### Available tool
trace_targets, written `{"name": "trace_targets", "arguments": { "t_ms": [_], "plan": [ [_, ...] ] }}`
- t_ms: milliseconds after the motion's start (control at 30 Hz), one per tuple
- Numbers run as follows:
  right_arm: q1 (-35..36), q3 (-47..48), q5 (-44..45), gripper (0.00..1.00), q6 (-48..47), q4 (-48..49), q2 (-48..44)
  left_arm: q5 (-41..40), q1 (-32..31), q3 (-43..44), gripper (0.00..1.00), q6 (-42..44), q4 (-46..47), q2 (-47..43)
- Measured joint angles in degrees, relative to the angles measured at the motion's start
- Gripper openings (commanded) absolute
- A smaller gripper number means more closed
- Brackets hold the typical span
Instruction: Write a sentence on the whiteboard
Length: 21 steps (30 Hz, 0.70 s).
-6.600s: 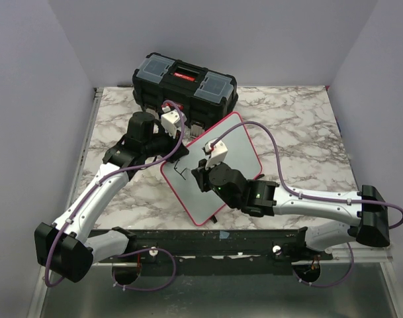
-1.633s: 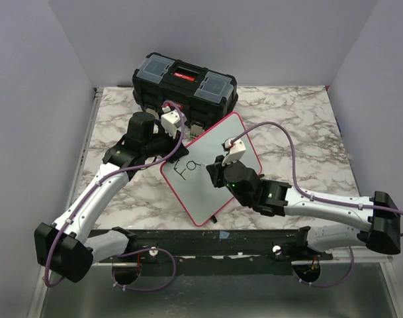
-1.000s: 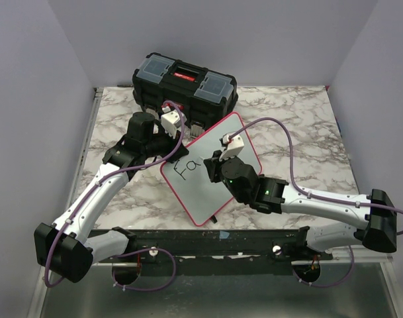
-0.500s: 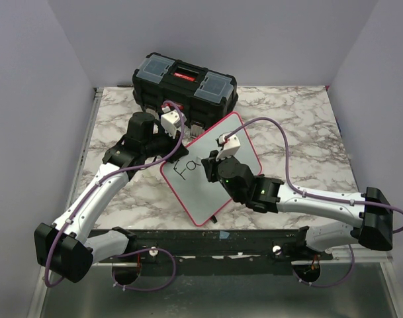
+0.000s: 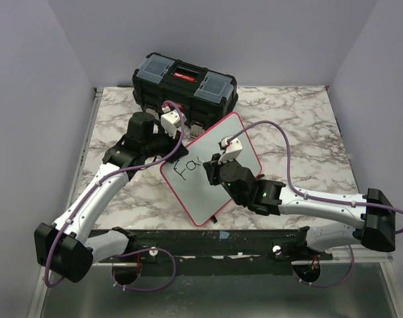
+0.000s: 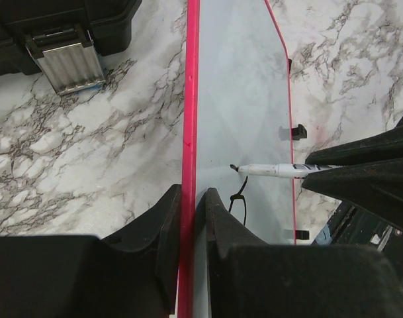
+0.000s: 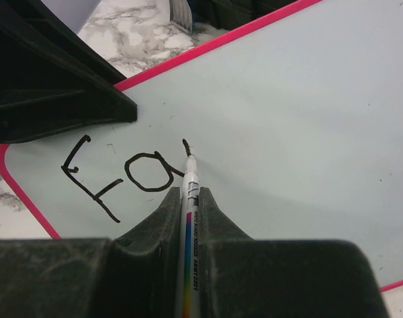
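Left jaws pinch whiteboard (image 6: 241,99) edge; right jaws press marker (image 7: 190,179) onto it

A lab test cell: marble tabletop (image 5: 300,132), plain walls (image 5: 254,40).

Toolbox (image 5: 185,85): black, with a red latch (image 5: 184,75) at the centre of the lid and a clear-lidded tray on either side.
Clasp (image 6: 67,65): ribbed silver metal, on the toolbox's front face.
Table (image 5: 307,132): white marble with grey veins, spreading in front of the toolbox and to both sides.
Marker (image 6: 274,170): white barrel, rainbow stripe, dark tip, well in front of the toolbox.
Walls (image 5: 287,40): pale lavender, rising behind and beside the toolbox.
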Motion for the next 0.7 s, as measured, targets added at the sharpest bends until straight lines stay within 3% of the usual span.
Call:
{"name": "trace_targets", "arguments": {
  "t_ms": [700],
  "plan": [
    [-0.02, -1.09, -0.92, 0.00, 0.85, -4.90, -3.23, 0.02, -0.02, 0.00, 0.00, 0.15, 0.09, -0.02]
  ]
}}
